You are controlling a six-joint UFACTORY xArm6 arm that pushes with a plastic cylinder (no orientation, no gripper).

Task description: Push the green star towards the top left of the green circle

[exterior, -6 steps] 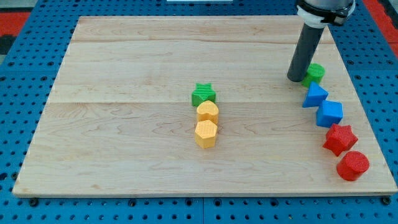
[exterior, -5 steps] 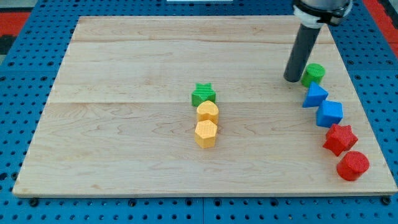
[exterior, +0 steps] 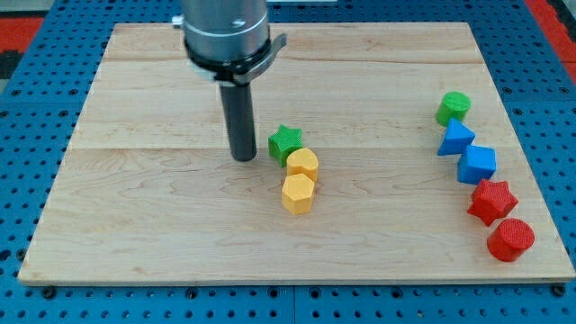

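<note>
The green star point(exterior: 285, 141) sits near the middle of the wooden board, touching the top of a yellow block. The green circle point(exterior: 453, 107) sits far off at the view's right, near the board's right edge. My tip point(exterior: 243, 157) rests on the board just to the left of the green star, a small gap away from it. The rod rises straight up from there.
A yellow heart-like block point(exterior: 303, 164) and a yellow hexagon point(exterior: 298, 193) stand in a column below the star. Below the green circle run a blue triangle point(exterior: 455, 138), a blue cube point(exterior: 477, 164), a red star point(exterior: 491, 200) and a red circle point(exterior: 510, 238).
My tip has moved from beside the green circle at the right to the left side of the green star. The star has shifted slightly to the left and down.
</note>
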